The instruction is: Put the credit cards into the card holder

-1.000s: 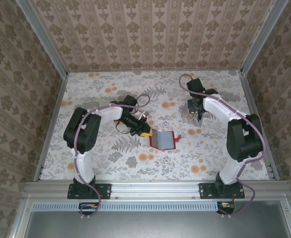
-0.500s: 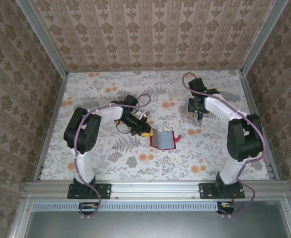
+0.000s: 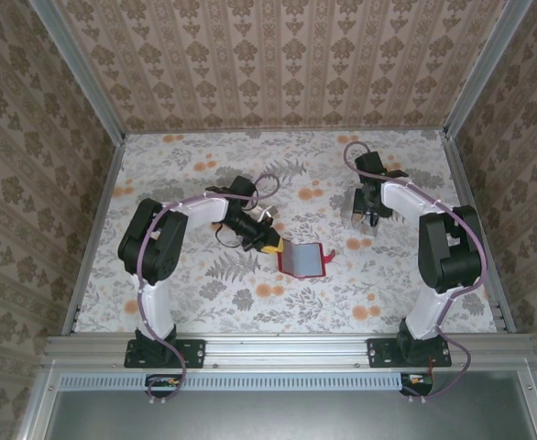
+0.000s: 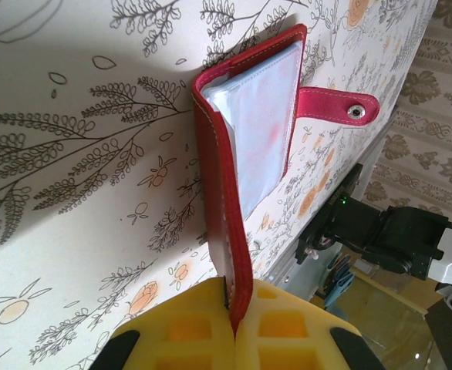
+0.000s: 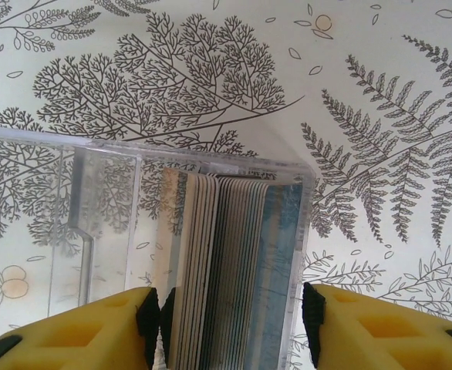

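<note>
Right hand (image 5: pixel 230 330) wider over clear box (image 5: pixel 102 208)

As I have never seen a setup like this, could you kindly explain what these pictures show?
These are two robot arms bolted at the near edge of a table, each ending in a two-finger gripper. The wide picture looks down from above and behind them; the other two come from cameras on the wrists, so the yellow shapes at the bottom are each gripper's own fingers. On the flowered table sits an open red card holder; the left gripper is shut on the edge of its cover. Farther right stands a clear plastic box holding a stack of credit cards. The right gripper is open, its fingers either side of that stack, gripping nothing.
</note>
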